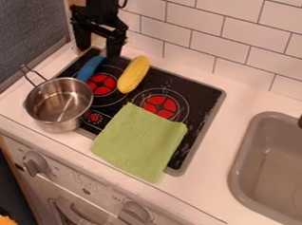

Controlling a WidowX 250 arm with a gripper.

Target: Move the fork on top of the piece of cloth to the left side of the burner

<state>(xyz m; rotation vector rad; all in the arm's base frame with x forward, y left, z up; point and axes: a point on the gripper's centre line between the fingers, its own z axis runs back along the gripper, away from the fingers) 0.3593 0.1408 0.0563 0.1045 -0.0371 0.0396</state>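
One blue fork (90, 68) is lying just by one gripper (98, 53), whose fingers are hanging apart — one cloth (139, 142), one pot (57, 102), one corn cob (134, 74), three burners (161, 106) are sitting nearby.

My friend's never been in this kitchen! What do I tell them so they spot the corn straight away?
Find the black stovetop beside the grey sink. Look toward its back, near the tiled wall, for the corn. It's long, bumpy and yellow, fatter than the slim blue thing beside it and not flat like the green cloth.
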